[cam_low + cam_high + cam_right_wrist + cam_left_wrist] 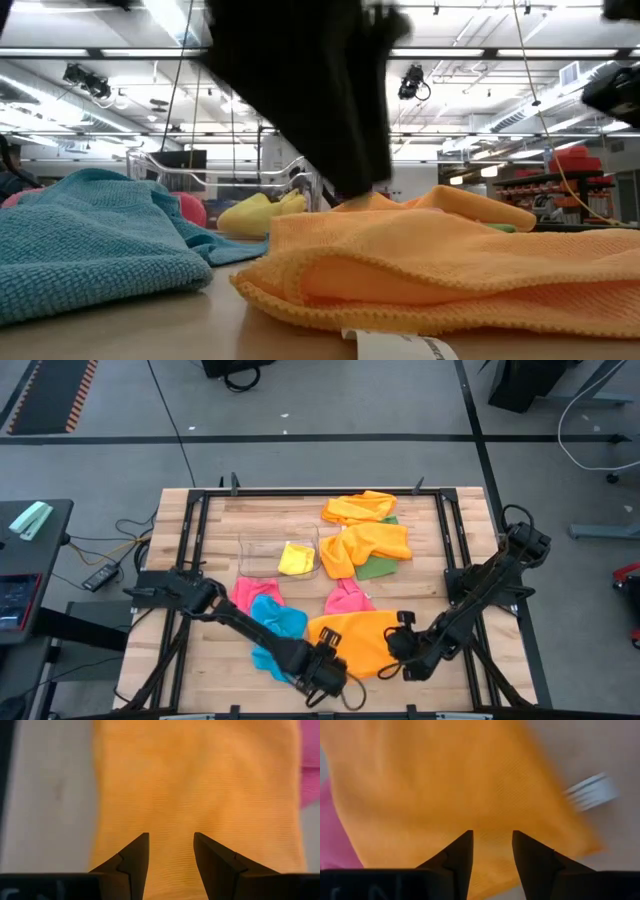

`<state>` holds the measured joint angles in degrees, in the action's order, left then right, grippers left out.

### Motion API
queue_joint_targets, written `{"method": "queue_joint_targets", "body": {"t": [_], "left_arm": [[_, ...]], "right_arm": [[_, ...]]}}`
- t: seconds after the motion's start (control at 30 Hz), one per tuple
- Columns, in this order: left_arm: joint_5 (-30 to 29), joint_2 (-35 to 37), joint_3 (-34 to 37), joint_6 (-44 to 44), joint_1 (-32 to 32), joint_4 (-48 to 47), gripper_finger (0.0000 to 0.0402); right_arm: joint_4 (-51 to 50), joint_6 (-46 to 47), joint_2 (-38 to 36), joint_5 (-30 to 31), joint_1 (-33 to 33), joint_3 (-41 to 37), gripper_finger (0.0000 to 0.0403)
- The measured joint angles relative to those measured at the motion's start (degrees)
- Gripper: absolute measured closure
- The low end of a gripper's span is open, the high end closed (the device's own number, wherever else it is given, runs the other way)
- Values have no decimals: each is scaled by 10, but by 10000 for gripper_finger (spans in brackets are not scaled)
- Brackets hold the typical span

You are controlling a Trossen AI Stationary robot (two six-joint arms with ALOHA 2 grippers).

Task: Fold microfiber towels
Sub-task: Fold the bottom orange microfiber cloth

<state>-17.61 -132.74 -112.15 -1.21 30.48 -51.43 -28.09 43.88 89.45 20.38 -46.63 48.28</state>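
You see both grippers low at the near edge of the table (470, 520), one at each side of the folded orange towel (355, 640). The left gripper (330, 672) is at the towel's left near corner, and its jaws are spread apart; in the left wrist view the orange cloth lies in front of the fingertips (465, 845) and behind the gap, but nothing is pinched between them. The right gripper (405, 650) is at the towel's right edge, and its jaws are also spread, with the orange cloth lying under and ahead of them and no cloth held. In the low view this towel lies flat in two layers, with a white label (405, 347) at its near edge. A blue towel (275, 625) lies just left of it, under the left arm, and touches a pink towel (250, 595) behind it. Another pink towel (348, 598) sits just behind the orange one. A yellow towel (297, 557) lies inside the clear bin (262, 555). Farther back, two more orange towels (362, 508) lie crumpled on a green towel (380, 568).
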Motion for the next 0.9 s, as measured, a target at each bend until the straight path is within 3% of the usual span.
{"method": "queue_joint_targets", "body": {"t": [0.27, 0.5, 0.9], "left_arm": [[1, -30, 1, 49, -41, -68, 288], [3, -30, 1, 66, -40, -67, 300], [5, -39, -1, 63, -39, -56, 304]], "right_arm": [[73, -16, 0, 19, 32, -71, 240], [101, 13, -2, -21, 36, -118, 240], [9, 18, -1, -40, 14, -89, 263]]}}
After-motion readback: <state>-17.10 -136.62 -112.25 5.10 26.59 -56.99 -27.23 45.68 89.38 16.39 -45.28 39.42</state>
